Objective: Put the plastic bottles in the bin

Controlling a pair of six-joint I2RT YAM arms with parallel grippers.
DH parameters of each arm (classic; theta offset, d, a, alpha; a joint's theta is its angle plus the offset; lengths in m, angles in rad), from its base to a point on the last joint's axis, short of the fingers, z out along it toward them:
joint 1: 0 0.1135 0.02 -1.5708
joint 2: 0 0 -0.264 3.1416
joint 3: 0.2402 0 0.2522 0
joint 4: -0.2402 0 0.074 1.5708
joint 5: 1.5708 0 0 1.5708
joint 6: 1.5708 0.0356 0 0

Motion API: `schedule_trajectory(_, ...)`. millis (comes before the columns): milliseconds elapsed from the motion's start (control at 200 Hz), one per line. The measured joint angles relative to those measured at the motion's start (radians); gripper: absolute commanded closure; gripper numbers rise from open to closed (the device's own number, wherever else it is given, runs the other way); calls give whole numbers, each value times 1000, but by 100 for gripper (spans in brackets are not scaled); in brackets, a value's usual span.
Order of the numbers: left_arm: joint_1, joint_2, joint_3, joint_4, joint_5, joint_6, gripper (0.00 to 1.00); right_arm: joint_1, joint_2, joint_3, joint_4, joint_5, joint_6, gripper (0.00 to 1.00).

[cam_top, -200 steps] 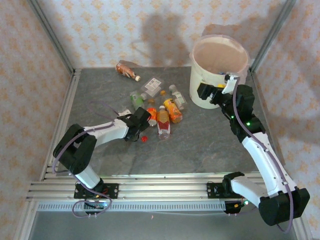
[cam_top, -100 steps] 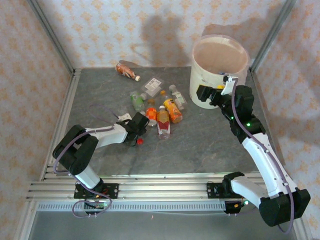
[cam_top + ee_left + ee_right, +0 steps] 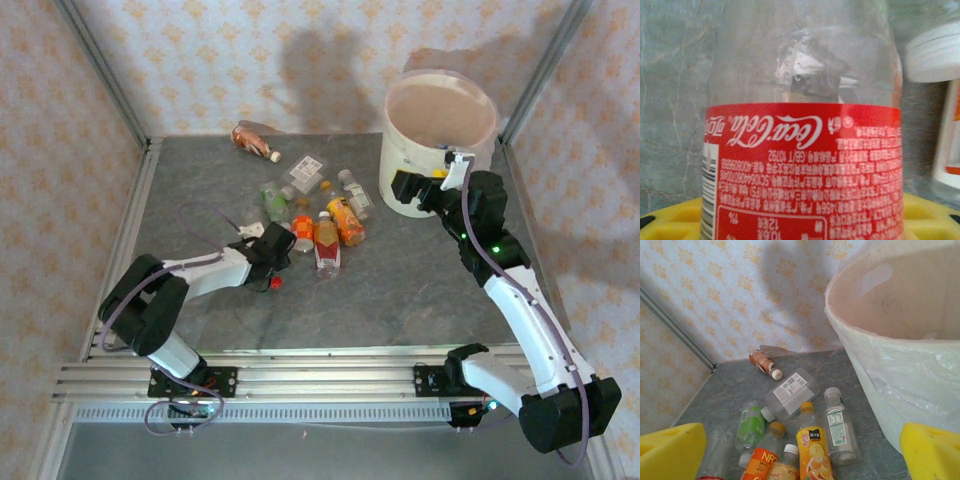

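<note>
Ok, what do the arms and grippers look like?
The left arm and right arm have white links and black joints, each trailed by a purplish cable; green lights glow on the right one. The left gripper and right gripper have yellow fingers.

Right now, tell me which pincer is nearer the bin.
Right. The right pincer hangs just beside the bin, at its near wall; the left pincer is far off across the table, by the bottles.
</note>
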Motion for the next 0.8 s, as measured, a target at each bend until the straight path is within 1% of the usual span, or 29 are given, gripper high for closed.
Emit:
schedule_trajectory(85,0,-94,0,0,-11,57,57,0,0,0,1,0,4,1)
schedule_trajectory(235,0,-318,-5,5,-28,170,59,0,0,-2,14,0,23,1)
schedule_trajectory(330,-1,-446,-5,6,-51,218,61,0,0,-8,42,-6,47,1)
schedule_trajectory(450,0,-549,-5,25,-42,263,61,0,0,-12,87,-35,101,1)
schedule_trajectory(520,0,-584,-5,66,10,286,61,0,3,-12,113,-68,136,1)
schedule_trajectory(610,-1,-597,-3,140,117,308,61,0,26,2,125,-151,179,1)
schedule_trajectory(801,-20,-532,62,275,373,340,61,16,121,109,120,-351,258,1)
